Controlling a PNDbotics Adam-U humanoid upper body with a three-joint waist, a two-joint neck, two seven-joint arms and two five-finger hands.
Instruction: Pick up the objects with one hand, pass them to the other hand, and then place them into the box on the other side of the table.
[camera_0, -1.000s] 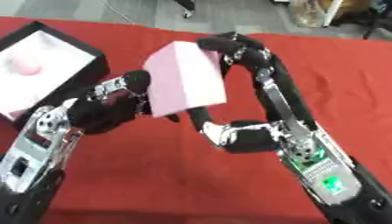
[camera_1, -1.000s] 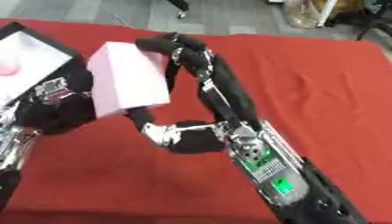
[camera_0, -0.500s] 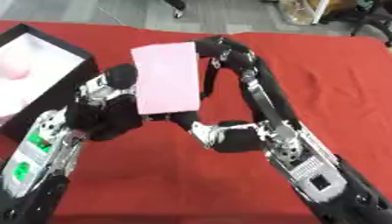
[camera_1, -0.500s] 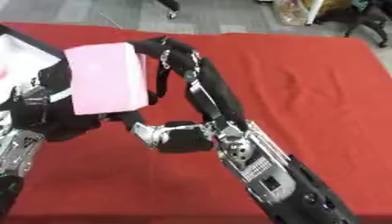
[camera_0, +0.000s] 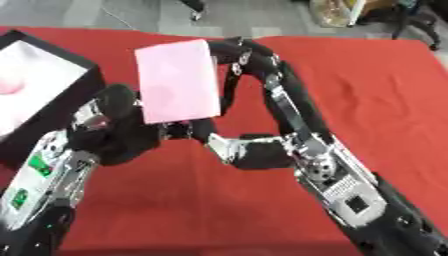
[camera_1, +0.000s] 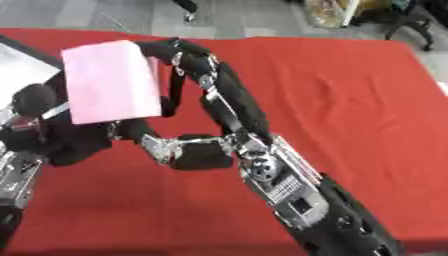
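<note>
A flat pink block (camera_0: 175, 80) is held upright above the red table, between my two hands. My right hand (camera_0: 236, 54) reaches over from the right, and its fingers curl on the block's upper right edge. My left hand (camera_0: 118, 127) sits at the block's lower left, its fingers spread open and partly hidden behind it. A black box with a white inside (camera_0: 44, 75) stands at the far left, just left of the block. A pale pink thing (camera_0: 9, 86) lies in it.
The red tablecloth (camera_0: 367, 90) stretches out to the right and front. My right forearm comes in over the table from the lower right. Beyond the far table edge there is grey floor with chair legs and a bag (camera_0: 332, 12).
The pink block has turned and stands more upright. Both hands have stayed on it, and my left hand is still open at its lower left.
</note>
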